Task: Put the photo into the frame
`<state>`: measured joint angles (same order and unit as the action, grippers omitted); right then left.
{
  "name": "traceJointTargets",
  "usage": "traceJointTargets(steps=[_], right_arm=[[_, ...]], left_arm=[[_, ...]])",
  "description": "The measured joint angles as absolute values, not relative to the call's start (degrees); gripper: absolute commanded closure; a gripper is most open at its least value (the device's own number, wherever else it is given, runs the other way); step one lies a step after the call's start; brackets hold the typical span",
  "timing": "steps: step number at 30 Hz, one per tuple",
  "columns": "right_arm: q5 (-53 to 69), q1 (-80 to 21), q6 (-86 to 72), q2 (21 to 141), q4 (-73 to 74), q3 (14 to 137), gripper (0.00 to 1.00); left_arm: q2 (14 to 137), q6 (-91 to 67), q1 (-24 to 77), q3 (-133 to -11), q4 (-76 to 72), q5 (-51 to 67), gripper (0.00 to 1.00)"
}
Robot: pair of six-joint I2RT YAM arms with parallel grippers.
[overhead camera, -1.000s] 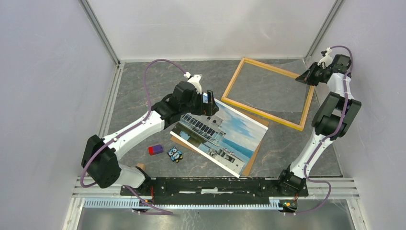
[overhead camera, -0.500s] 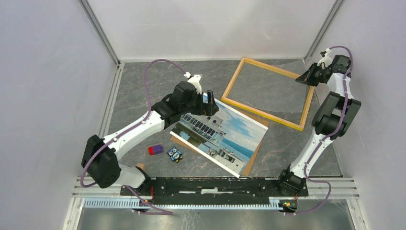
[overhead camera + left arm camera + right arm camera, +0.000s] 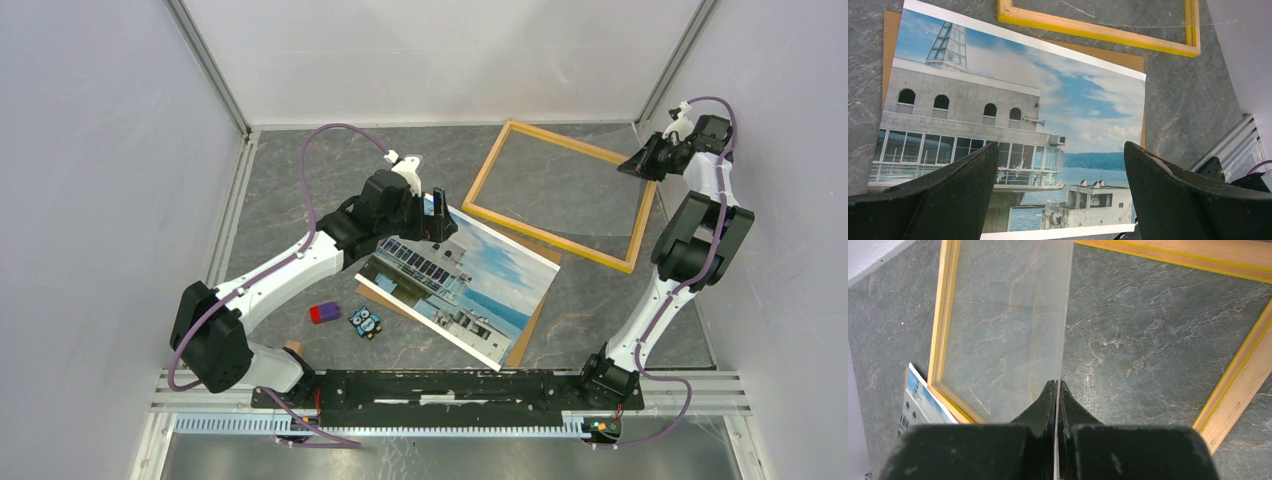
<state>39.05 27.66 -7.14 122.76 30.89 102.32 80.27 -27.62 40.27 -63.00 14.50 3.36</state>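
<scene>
The photo [image 3: 465,280] is seen face up at the centre of the top view, resting on a brown backing panel [image 3: 525,340]. It is not yet in the frame [image 3: 488,166], which lies at the upper right, just beside the photo's far edge. The left gripper [image 3: 440,218] is poised over the photo's upper-left corner, fingers spread wide with nothing between them. The right gripper [image 3: 640,163], at the far right, is pinched tight on a clear pane [image 3: 1008,330].

The thin print could be creased, or shoved along the panel, if the fingers were pressed onto its flat face rather than brought to an edge. The pane, pinched only at its rim, could slip and drop onto the frame.

The pane is barely made out from above. In the right wrist view it is shown plainly, tilted up over the frame's opening. The left fingers do not touch the print.
</scene>
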Motion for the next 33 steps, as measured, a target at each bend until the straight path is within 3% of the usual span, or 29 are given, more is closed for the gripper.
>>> traceJointTargets(steps=[33], right_arm=[[37.45,28.08,-6.09,121.75,29.28,98.02,1.00]], left_arm=[[80.27,-27.62,40.34,-63.05,14.50,3.57,0.00]])
